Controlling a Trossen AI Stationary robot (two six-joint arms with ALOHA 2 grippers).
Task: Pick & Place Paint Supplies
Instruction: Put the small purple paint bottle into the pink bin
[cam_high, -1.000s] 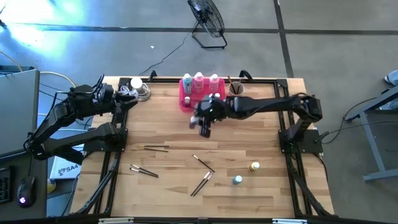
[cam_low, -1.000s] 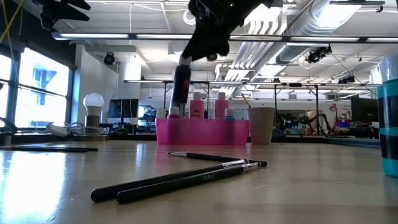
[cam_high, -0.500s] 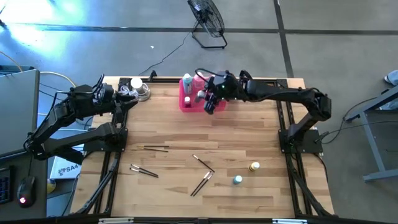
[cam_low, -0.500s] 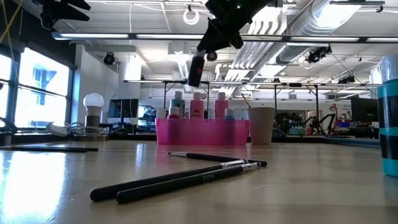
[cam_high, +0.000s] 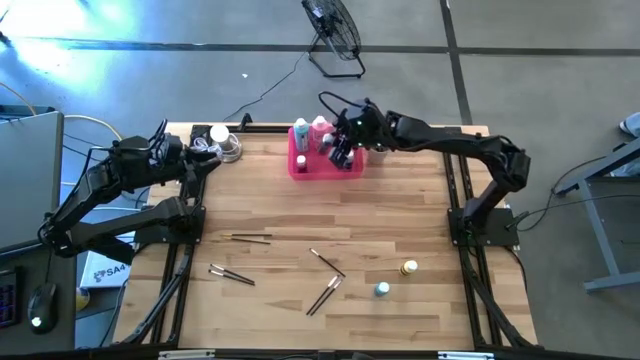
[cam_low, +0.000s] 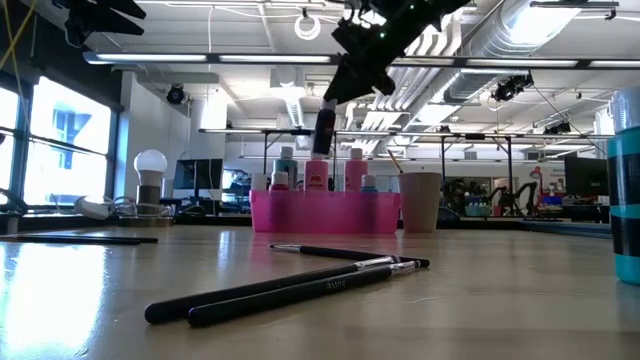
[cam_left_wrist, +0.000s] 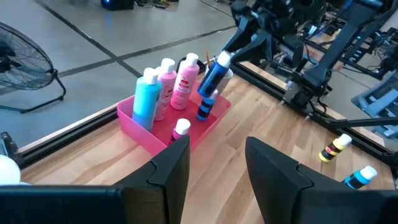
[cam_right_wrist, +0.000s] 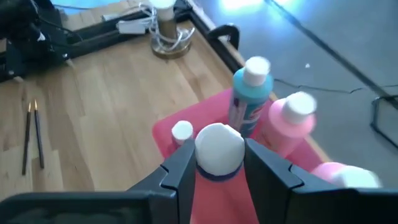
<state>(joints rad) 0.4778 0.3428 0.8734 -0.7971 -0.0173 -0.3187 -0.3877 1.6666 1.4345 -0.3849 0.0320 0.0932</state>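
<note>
The right gripper (cam_high: 343, 152) hung over the pink tray (cam_high: 300, 168) at the upper middle of the high view, its fingers (cam_right_wrist: 180, 171) clamped on the white cap of a blue bottle (cam_left_wrist: 211, 79). The bottle hung nearly upright, long axis close to vertical, cap up in the jaws and base pointing down at the tray. In the left wrist view it leaned a little, cap toward the upper right, base toward the tray's right end. It was a deep blue bottle with a white cap; in the low view it showed as a dark shape (cam_low: 324, 131) above the tray's rim, clear of it.

Inside the tray stood a teal bottle (cam_left_wrist: 147, 99) and two pink bottles (cam_left_wrist: 166, 86), all upright with white caps, lined along the far side. A tiny dark red bottle (cam_left_wrist: 180, 130) with a white cap stood at the tray's near edge. A beige cup (cam_low: 420, 201) sat just right of the tray in the low view.

Brushes (cam_high: 326, 294) lay flat on the wood across the lower middle of the high view, a yellow bottle (cam_high: 409, 268) and a teal mini (cam_high: 382, 290) to their right.

The left gripper (cam_left_wrist: 214, 171) waited at the upper left, beside a lamp (cam_high: 220, 137), fingers apart and empty.
</note>
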